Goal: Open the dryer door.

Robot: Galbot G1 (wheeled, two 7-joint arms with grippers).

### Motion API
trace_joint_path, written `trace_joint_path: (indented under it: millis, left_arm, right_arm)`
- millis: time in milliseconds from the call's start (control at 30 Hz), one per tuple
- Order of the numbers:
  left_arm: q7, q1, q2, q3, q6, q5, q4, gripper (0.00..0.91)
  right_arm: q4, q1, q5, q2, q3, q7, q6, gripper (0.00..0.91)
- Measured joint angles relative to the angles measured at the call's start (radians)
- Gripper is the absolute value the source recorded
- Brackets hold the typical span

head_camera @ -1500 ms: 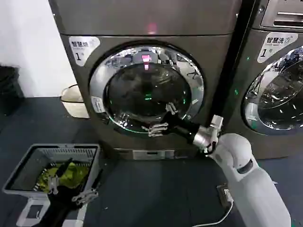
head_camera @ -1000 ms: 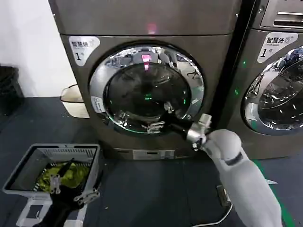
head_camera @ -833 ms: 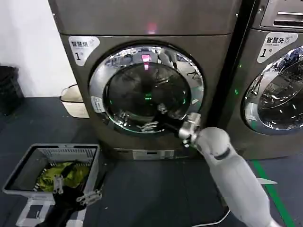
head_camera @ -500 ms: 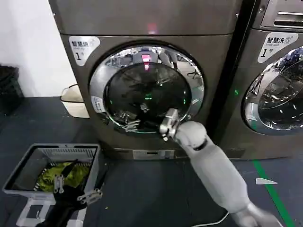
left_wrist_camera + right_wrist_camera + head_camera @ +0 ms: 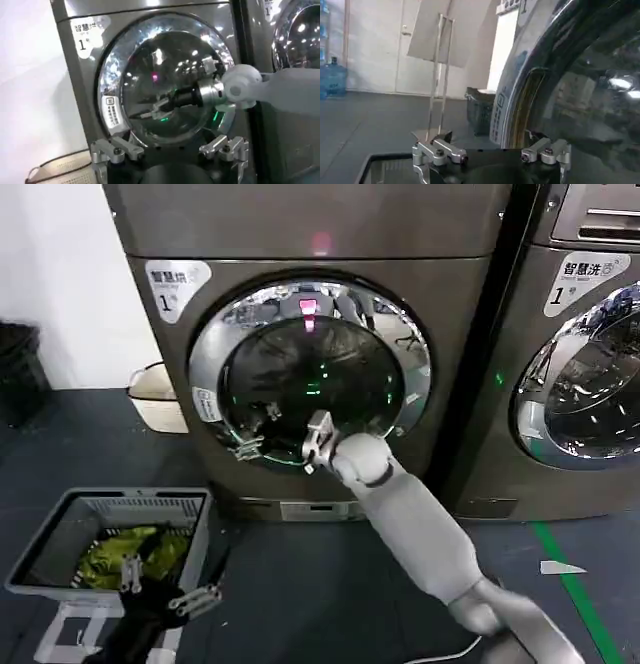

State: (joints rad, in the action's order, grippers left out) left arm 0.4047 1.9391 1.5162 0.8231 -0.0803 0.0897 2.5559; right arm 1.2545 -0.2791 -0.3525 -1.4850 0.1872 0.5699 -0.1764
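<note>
Two grey front-loading machines are seen side by side, and the dryer (image 5: 310, 344) to be opened stands straight ahead, marked with a number 1 sticker. Its round door (image 5: 312, 374), glass ringed in chrome, is judged shut, lying flush against the cabinet. A white arm is stretched from the lower right across the glass, and the right gripper (image 5: 248, 442) is placed at the lower left of the door ring, beside a small white label. In the right wrist view the door's edge and a narrow gap along it are seen just ahead, and the fingers (image 5: 438, 151) are spread apart with nothing held between them. The step in hand is judged to be the reach for the door's edge, with no grip made yet. Next, the fingers would need to be hooked into the gap at the rim and closed, then the door pulled outward about its hinge.

On the floor at the lower left sits a grey basket (image 5: 190, 506) with yellow-green cloth inside. The left gripper (image 5: 165, 586) is parked low beside it, its fingers (image 5: 113, 150) apart and empty.
</note>
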Motion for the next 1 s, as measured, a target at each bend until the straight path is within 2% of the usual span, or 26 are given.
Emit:
trace_joint_path:
  millis: [400,700,800,1000]
  left_arm:
    - [0.013,-0.003,0.002,-0.007,-0.009,-0.011,0.012,0.907]
    - [-0.021,-0.029,0.004,-0.001,0.013,-0.032,-0.016,0.907]
    - [-0.047,-0.040,0.002,-0.001,0.035,-0.025,-0.030,0.907]
    - [0.043,-0.070,-0.017,0.040,-0.010,0.065,-0.057,0.907]
  right_arm:
    - [-0.078,0.051,-0.009,-0.063,0.022,-0.004,0.005,0.907]
    - [-0.062,0.046,-0.034,-0.050,0.022,0.062,-0.011,0.907]
    - [-0.042,0.029,-0.060,-0.034,0.017,0.110,-0.036,0.907]
    - [0.019,-0.010,-0.086,0.007,0.019,0.199,-0.060,0.907]
